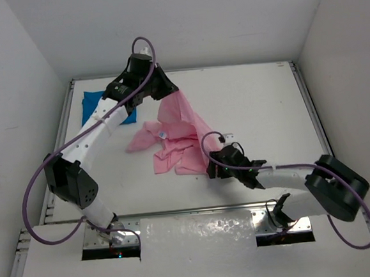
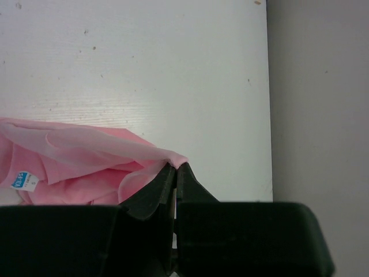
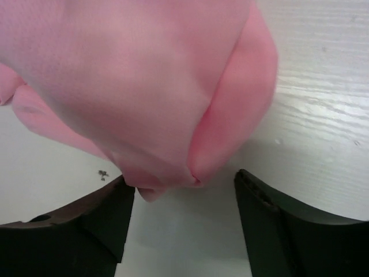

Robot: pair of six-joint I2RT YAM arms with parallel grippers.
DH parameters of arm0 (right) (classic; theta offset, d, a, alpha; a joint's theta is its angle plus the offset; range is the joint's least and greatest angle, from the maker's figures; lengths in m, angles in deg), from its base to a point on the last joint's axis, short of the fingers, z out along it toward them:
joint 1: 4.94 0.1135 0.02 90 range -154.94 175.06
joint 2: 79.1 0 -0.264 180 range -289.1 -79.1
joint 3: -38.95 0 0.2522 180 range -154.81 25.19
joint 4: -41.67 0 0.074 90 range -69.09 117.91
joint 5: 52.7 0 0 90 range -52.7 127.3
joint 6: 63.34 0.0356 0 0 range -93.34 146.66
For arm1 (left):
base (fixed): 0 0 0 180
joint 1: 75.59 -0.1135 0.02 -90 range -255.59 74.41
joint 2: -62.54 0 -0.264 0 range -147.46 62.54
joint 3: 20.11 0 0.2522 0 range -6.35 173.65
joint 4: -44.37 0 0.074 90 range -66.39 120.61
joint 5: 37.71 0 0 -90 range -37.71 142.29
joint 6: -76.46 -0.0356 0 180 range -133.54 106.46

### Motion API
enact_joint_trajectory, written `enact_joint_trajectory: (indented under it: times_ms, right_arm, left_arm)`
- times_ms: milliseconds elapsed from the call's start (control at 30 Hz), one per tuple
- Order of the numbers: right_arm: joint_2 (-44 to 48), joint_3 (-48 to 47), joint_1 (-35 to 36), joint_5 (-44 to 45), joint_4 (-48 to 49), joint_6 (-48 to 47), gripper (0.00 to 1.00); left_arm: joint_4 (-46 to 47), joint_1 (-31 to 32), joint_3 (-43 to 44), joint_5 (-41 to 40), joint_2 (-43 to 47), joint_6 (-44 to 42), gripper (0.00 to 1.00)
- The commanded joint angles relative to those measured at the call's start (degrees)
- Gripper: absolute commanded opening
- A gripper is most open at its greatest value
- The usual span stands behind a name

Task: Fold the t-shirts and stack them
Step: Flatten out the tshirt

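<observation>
The light pink t-shirt (image 1: 175,139) lies crumpled mid-table, one corner pulled up toward the back. My left gripper (image 1: 167,90) is shut on that raised corner; in the left wrist view its fingertips (image 2: 174,167) pinch the pink cloth (image 2: 86,161), with a small blue label (image 2: 22,182) showing. The blue t-shirt (image 1: 95,99) lies folded at the back left, partly hidden under my left arm. My right gripper (image 1: 211,168) stands open at the pink shirt's near right edge. In the right wrist view a fold of the pink shirt (image 3: 144,86) hangs just ahead of the open right gripper (image 3: 183,179), not pinched.
The white table (image 1: 266,106) is boxed in by white walls at the back and both sides. Its metal edge rails run along the left and right. In the left wrist view the table's edge (image 2: 268,115) meets a grey wall on the right.
</observation>
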Motion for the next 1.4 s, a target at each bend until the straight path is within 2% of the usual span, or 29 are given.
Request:
enact_joint_trajectory:
  times_ms: [0, 67, 100, 133, 167, 200, 233, 267, 433, 467, 567, 633, 767, 933, 1067, 1167, 1233, 1267, 1367]
  right_arm:
    - [-5.3, -6.6, 0.8, 1.4, 3.2, 0.4, 0.64]
    - [-6.9, -9.2, 0.9, 1.6, 1.3, 0.4, 0.32]
    - [-6.2, -10.5, 0.9, 2.9, -0.6, -0.2, 0.05]
    - [-5.0, -12.4, 0.9, 6.2, -10.2, -0.6, 0.00]
    - [-3.4, -16.8, 0.6, 9.6, -16.0, -1.4, 0.00]
    - [0.4, -19.2, 0.4, 17.0, -21.2, -2.6, 0.00]
    - [2.5, -22.1, -1.0, 19.6, -29.9, -7.0, 0.00]
    - [4.2, -27.9, -2.0, 21.2, -33.7, -9.6, 0.00]
    - [8.2, -44.7, -8.1, 21.5, -51.0, -22.1, 0.00]
    - [8.0, -49.5, -8.1, 22.3, -53.3, -23.0, 0.00]
    - [9.3, -56.0, -8.1, 22.8, -59.9, -23.8, 0.00]
    - [12.7, -57.2, -8.1, 22.2, -62.6, -22.7, 0.00]
    - [20.6, -55.4, -8.1, 19.0, -64.5, -19.1, 0.00]
    - [25.9, -58.7, -8.1, 11.2, -66.8, -17.7, 0.00]
    - [23.9, -64.0, -8.1, 7.5, -68.1, -20.2, 0.00]
    - [18.9, -61.8, -8.1, 7.0, -66.4, -25.6, 0.00]
    - [12.8, -58.5, -8.3, 6.3, -65.0, -28.3, 0.00]
    - [10.7, -57.3, -8.4, 5.0, -63.9, -29.1, 0.00]
    - [4.4, -51.2, -11.1, -2.9, -57.5, -29.6, 0.00]
  left_arm:
    - [0.2, -0.5, 3.1, -1.2, 0.9, -0.7, 0.00]
    - [-0.2, -0.8, 3.6, -1.7, 1.4, -0.7, 0.00]
    - [-0.5, -1.1, 4.5, -2.2, 1.5, -0.8, 0.00]
    - [-0.9, -1.5, 5.3, -2.6, 1.8, -0.9, 0.00]
    - [-2.5, -1.7, 6.6, -3.3, 2.0, -1.3, 0.00]
    - [-3.8, -2.0, 8.0, -5.3, 2.2, -2.6, 0.00]
    - [-5.2, -2.1, 11.8, -7.4, 2.3, -3.3, 0.00]
    - [-6.6, -2.1, 13.9, -9.1, 2.4, -4.1, 0.00]
    - [-16.1, -2.4, 25.9, -17.8, 4.1, -5.8, 0.00]
    - [-18.1, -2.4, 26.7, -18.4, 4.7, -5.8, 0.00]
    - [-21.6, -2.4, 26.9, -20.0, 8.4, -5.1, 0.00]
    - [-22.0, -2.4, 24.0, -19.9, 12.9, -4.1, 0.00]
    - [-22.2, -2.4, 18.0, -20.4, 22.2, -2.6, 0.00]
    - [-27.9, -2.4, 24.5, -20.5, 27.3, -1.1, 0.00]
    - [-31.1, -2.4, 26.5, -18.8, 28.4, 0.8, 0.00]
    - [-30.4, -2.4, 21.4, -17.5, 28.2, 1.0, 0.00]
    - [-29.3, -2.4, 14.2, -17.8, 28.4, 0.1, 0.00]
    - [-27.4, -2.4, 8.2, -18.6, 28.5, -0.8, 0.00]
    - [-24.4, -2.4, 0.1, -21.7, 29.1, -1.7, 0.00]
